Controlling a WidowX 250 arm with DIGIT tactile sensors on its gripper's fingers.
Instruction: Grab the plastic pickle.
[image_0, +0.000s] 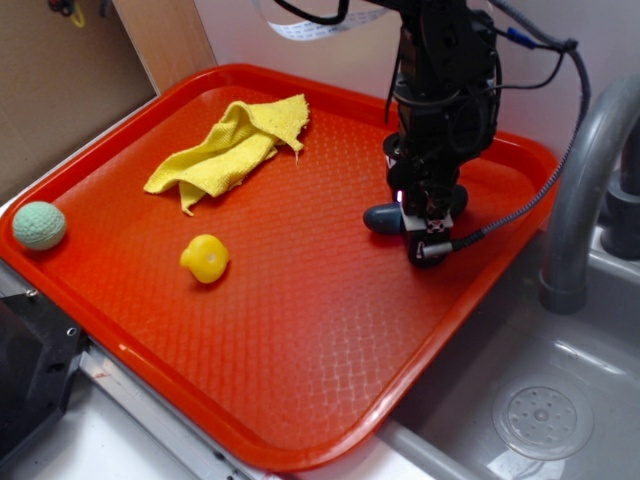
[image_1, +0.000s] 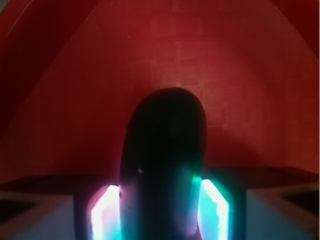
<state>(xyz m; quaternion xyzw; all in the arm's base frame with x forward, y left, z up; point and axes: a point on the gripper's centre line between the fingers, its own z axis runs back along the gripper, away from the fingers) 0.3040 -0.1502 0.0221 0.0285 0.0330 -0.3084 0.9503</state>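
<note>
The plastic pickle (image_0: 381, 217) is a dark, rounded sausage shape lying on the red tray (image_0: 300, 330) near its right side. My gripper (image_0: 420, 222) stands straight down over it, and both the pickle's ends poke out past the fingers. In the wrist view the pickle (image_1: 165, 150) fills the gap between the two glowing pads (image_1: 214, 209), which press against both its sides. The gripper (image_1: 160, 210) is shut on the pickle, which looks to rest on the tray.
A crumpled yellow cloth (image_0: 232, 145) lies at the tray's back. A small yellow rounded toy (image_0: 205, 258) sits left of centre, and a pale green ball (image_0: 39, 225) rests at the tray's left rim. A grey faucet pipe (image_0: 580, 190) and a sink (image_0: 540, 410) are to the right.
</note>
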